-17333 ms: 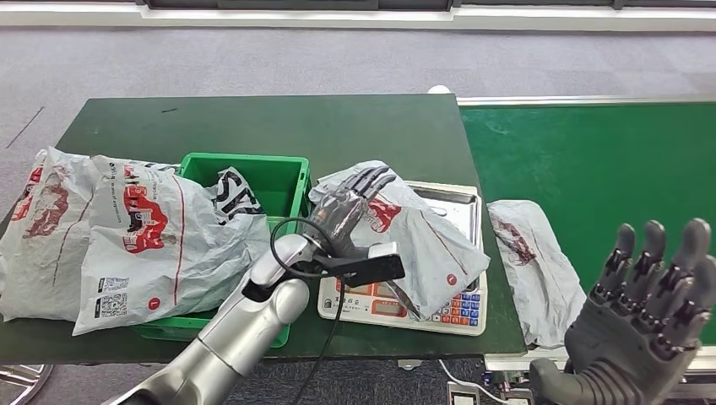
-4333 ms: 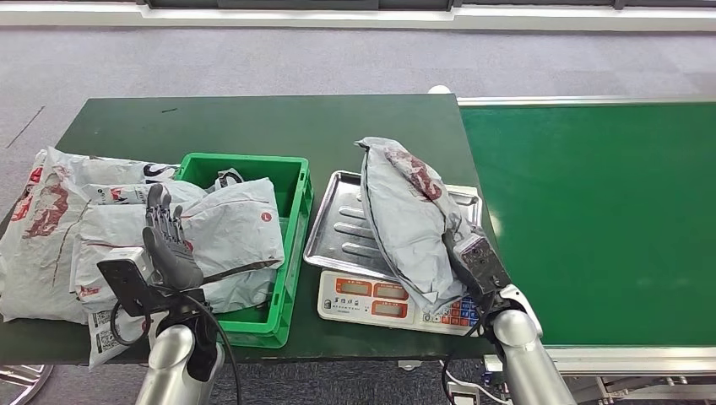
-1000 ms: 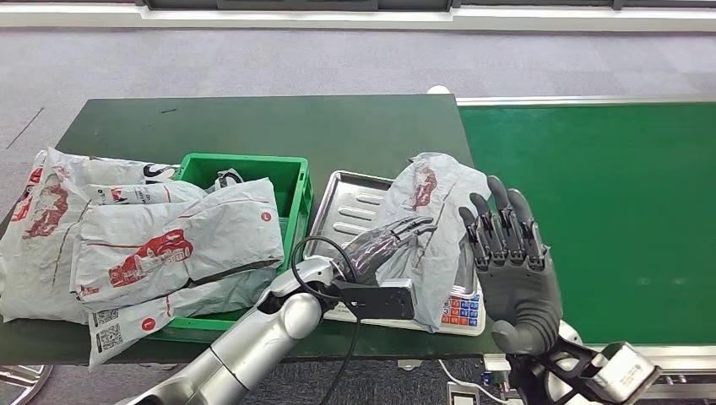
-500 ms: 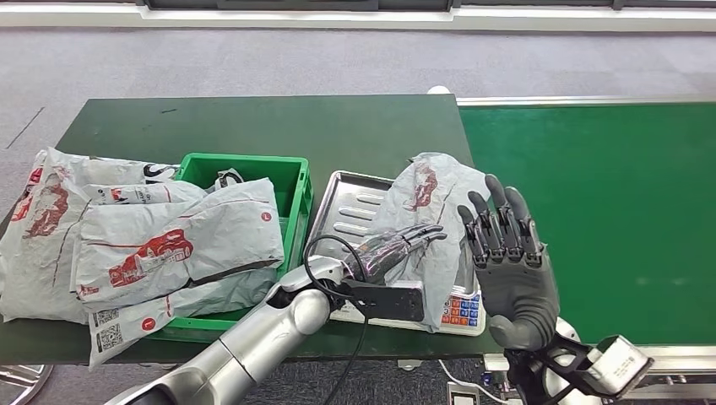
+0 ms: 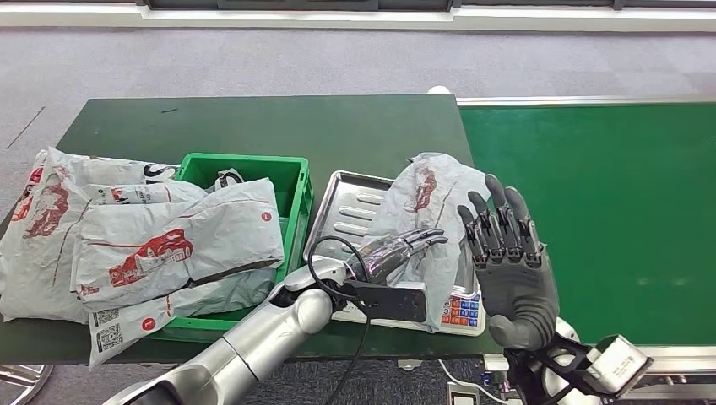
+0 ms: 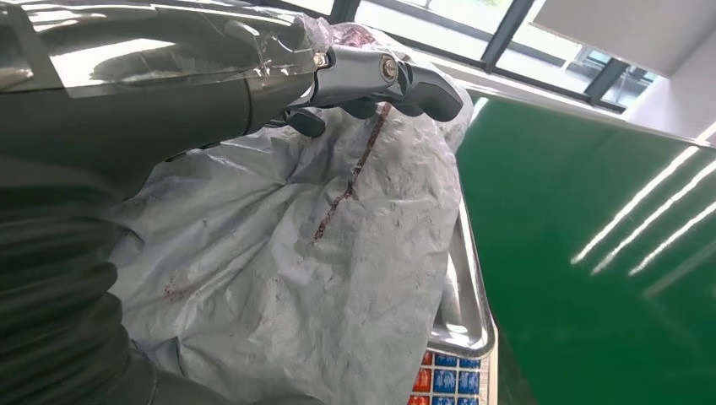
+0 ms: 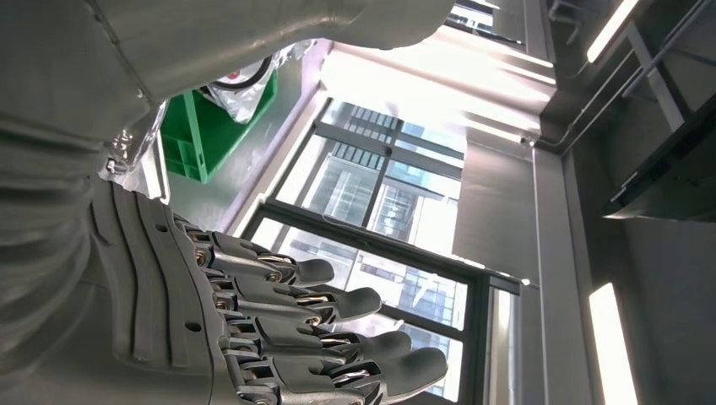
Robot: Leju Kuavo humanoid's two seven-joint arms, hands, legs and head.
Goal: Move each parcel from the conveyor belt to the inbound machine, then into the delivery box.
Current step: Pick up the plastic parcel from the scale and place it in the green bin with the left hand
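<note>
A grey parcel [image 5: 429, 198] with red print lies across the steel tray [image 5: 342, 211] of the weighing scale [image 5: 460, 310]. My left hand [image 5: 397, 248] reaches over it with fingers stretched out, resting on the crumpled film without gripping. In the left wrist view those fingers [image 6: 397, 80] lie over the parcel [image 6: 321, 253], with the tray rim [image 6: 469, 295] beside it. My right hand [image 5: 507, 261] is raised upright just right of the parcel, fingers apart and empty; the right wrist view shows the hand [image 7: 253, 329] spread against the ceiling.
A green crate [image 5: 291, 179] left of the scale holds several grey parcels [image 5: 186, 240], and more spill onto the dark table [image 5: 295, 126] at its left. The green conveyor belt [image 5: 599, 211] runs along the right, bare.
Over the last second my left hand slid slightly further right across the parcel. My right hand, which held the parcel upright on the scale 4 s ago, stays raised and empty.
</note>
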